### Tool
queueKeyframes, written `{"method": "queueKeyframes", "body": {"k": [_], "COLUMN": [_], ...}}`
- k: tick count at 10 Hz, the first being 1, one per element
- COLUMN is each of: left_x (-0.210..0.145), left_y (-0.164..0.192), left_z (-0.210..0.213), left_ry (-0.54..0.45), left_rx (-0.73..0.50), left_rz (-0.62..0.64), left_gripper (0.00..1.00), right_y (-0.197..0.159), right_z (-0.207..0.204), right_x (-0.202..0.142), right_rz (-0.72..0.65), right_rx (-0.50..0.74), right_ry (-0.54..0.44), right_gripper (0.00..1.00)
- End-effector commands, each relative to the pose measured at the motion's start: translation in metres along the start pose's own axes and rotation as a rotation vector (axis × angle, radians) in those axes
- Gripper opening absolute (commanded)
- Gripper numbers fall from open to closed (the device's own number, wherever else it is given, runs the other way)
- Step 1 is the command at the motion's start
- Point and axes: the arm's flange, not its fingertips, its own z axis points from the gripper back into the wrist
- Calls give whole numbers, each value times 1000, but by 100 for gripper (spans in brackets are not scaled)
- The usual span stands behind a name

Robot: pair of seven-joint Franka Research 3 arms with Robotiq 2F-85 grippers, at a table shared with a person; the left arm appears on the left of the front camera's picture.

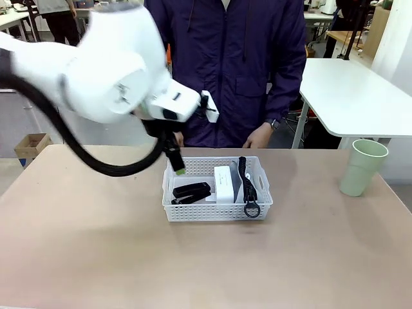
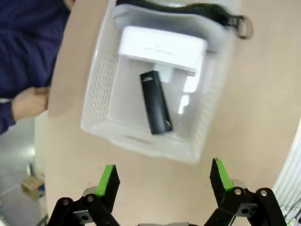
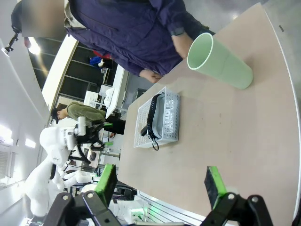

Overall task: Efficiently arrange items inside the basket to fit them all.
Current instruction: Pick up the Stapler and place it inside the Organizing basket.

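The white lattice basket (image 1: 219, 211) sits mid-table. Inside it a black stapler (image 1: 191, 192) lies at the left, a small white box (image 1: 223, 184) stands in the middle, and the grey pouch (image 1: 237, 187) with its black strap (image 1: 245, 182) stands on edge at the right. My left gripper (image 1: 176, 166) is moving, open, well above the table and off the basket's left end. In the left wrist view that gripper (image 2: 163, 180) is empty beside the basket (image 2: 96, 89), stapler (image 2: 156, 102), box (image 2: 162, 48) and pouch (image 2: 141, 17). The pale green cup (image 1: 362, 167) stands outside, far right. My right gripper (image 3: 161, 183) is open and empty, well back from the cup (image 3: 218, 61) and basket (image 3: 171, 117).
A person in a dark purple jacket (image 1: 232, 64) stands at the far edge, one hand (image 1: 259, 137) just behind the basket and the other hand (image 2: 28, 103) beside it. Bare tabletop (image 1: 96, 244) spreads around the basket. A white table (image 1: 351, 96) stands behind right.
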Motion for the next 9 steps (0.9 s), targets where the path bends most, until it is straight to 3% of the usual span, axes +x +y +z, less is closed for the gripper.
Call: {"method": "queueKeyframes", "body": {"k": [1, 2, 5, 6, 7, 9], "left_x": [-106, -175, -355, -391, -424, -464], "left_y": [6, 17, 27, 24, 23, 23], "left_z": [58, 88, 121, 114, 99, 64], "left_ry": [-87, -155, -541, -657, -710, -804], "left_rx": [-117, -174, -380, -412, -459, -555], "left_rz": [40, 202, 526, 570, 684, 782], "left_gripper": [100, 100, 100, 100, 100, 100], "right_y": [-1, -1, -1, -1, -1, -1], "right_z": [1, 1, 1, 1, 1, 1], "right_x": [0, 0, 0, 0, 0, 0], "right_rz": [16, 16, 16, 16, 16, 16], "right_rx": [-4, -4, -4, -4, -4, -4], "right_ry": [3, 3, 3, 3, 3, 3], "right_gripper": [100, 100, 100, 100, 100, 100]}}
